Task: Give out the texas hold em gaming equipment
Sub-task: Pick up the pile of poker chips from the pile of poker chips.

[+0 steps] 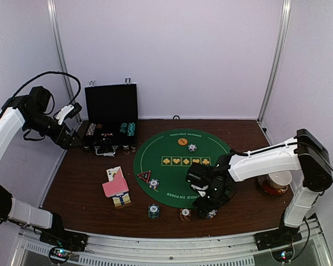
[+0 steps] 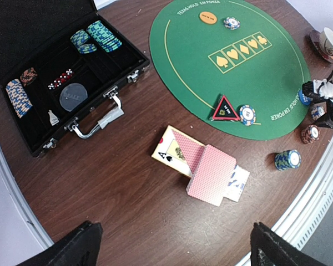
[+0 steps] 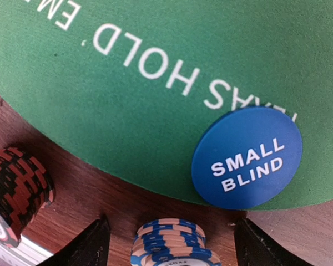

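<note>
A stack of blue-and-white striped poker chips (image 3: 169,244) stands on the wood just off the mat edge, between the fingers of my right gripper (image 3: 171,220). The gripper is open, with a gap on each side of the stack. A blue SMALL BLIND button (image 3: 247,158) lies on the mat rim just beyond it. A red chip stack (image 3: 14,191) stands to the left, and a teal stack (image 1: 154,211) lies further left. Pink-backed cards (image 2: 211,174) lie fanned on the table. My left gripper (image 2: 176,226) hangs open high above the table, holding nothing.
The black case (image 2: 61,72) lies open at the back left with chips in it. On the green mat (image 2: 233,61) are an orange button (image 2: 207,17), two single chips (image 2: 231,22) (image 2: 247,114) and a red triangle marker (image 2: 226,108). A cup on a saucer (image 1: 275,182) stands at the right.
</note>
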Tool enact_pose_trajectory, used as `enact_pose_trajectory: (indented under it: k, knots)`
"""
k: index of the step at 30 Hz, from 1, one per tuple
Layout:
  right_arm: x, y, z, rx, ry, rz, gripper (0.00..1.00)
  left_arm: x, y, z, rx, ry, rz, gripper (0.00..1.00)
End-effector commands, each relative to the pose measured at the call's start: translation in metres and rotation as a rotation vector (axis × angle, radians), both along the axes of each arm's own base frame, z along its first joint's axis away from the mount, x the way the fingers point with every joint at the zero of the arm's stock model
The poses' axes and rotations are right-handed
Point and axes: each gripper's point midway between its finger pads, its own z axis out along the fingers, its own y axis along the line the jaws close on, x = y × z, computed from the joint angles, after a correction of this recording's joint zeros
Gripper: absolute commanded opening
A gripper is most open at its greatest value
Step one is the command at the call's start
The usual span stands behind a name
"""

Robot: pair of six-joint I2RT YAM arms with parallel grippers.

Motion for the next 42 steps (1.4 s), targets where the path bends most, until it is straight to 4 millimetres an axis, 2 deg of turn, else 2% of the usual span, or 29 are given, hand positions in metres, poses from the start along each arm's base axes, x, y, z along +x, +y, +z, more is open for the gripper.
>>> enact_pose_trajectory:
  k: [1, 16, 21, 27, 31, 36, 38, 42]
  knots:
    - [0.0, -0.002, -0.006, -0.017, -0.017, 0.006, 0.78, 0.001, 0.001, 0.009, 0.005, -0.04, -0.012, 0.97]
    - [0.0, -0.004, 0.01, -0.009, -0.037, 0.006, 0.63, -0.002, 0.0, 0.009, -0.001, -0.039, -0.013, 0.98]
    - [0.001, -0.005, 0.015, -0.015, -0.04, 0.01, 0.47, -0.002, 0.0, 0.009, 0.001, -0.04, -0.012, 0.98]
    - [0.0, -0.004, 0.021, -0.011, -0.037, 0.016, 0.4, -0.003, 0.0, 0.008, -0.002, -0.038, -0.013, 0.98]
    - [-0.001, -0.005, 0.031, -0.02, -0.037, 0.029, 0.35, -0.004, 0.0, 0.008, 0.0, -0.037, -0.014, 0.98]
    - [0.0, -0.007, 0.051, -0.031, -0.044, 0.054, 0.35, -0.004, 0.0, 0.007, 0.0, -0.036, -0.017, 0.98]
    - [0.004, -0.009, 0.061, -0.042, -0.064, 0.06, 0.35, -0.004, 0.0, 0.008, 0.0, -0.039, -0.016, 0.97]
    - [0.028, -0.016, 0.074, -0.058, -0.108, 0.027, 0.35, -0.004, 0.0, 0.008, -0.001, -0.038, -0.017, 0.98]
